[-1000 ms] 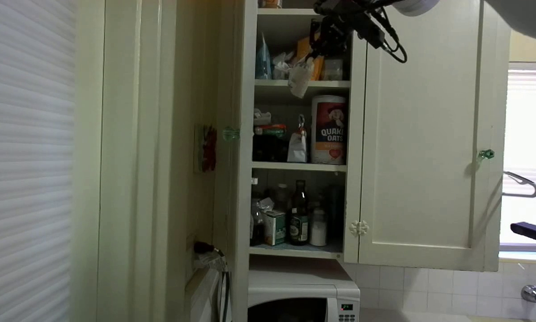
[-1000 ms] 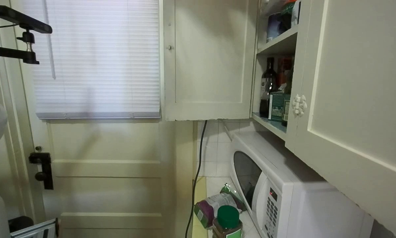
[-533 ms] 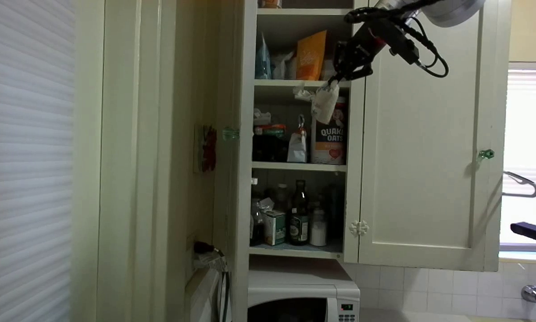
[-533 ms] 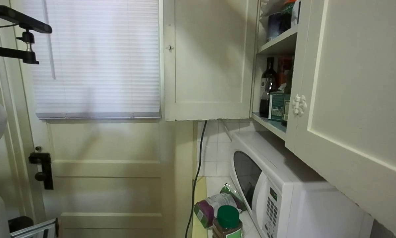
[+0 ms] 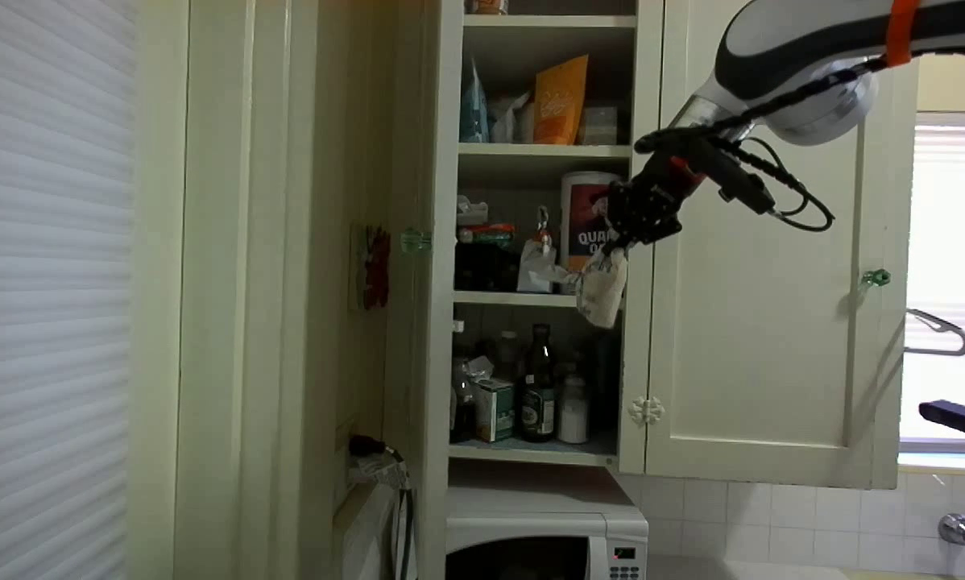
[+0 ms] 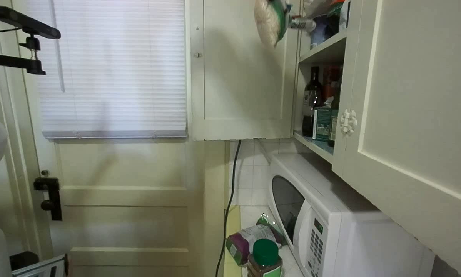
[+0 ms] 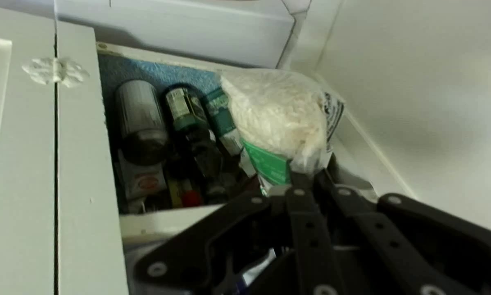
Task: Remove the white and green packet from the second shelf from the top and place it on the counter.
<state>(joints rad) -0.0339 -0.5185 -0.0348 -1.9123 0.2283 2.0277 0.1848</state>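
Note:
The white and green packet (image 5: 602, 292) hangs from my gripper (image 5: 616, 245), in front of the cupboard's right post, below the second shelf from the top (image 5: 531, 150). It also shows at the top of an exterior view (image 6: 268, 22), bulging and pale with a green band. In the wrist view the packet (image 7: 276, 112) looks clear, with pale flaky contents. The gripper's fingers (image 7: 311, 178) are shut on its gathered end. The counter (image 6: 253, 216) lies low beside the microwave; a strip of it shows in an exterior view (image 5: 764, 569).
An oats canister (image 5: 583, 217) stands on the board behind the packet. An orange pouch (image 5: 561, 101) stands on the shelf above. Bottles (image 5: 538, 395) stand lower. The microwave (image 6: 338, 204) sits under the cupboard. A green-lidded jar (image 6: 265, 252) and a purple bag (image 6: 240, 244) lie on the counter.
My gripper has moved down and outward from the second shelf with the packet in it. The packet has come into the top of an exterior view. The orange pouch is now uncovered.

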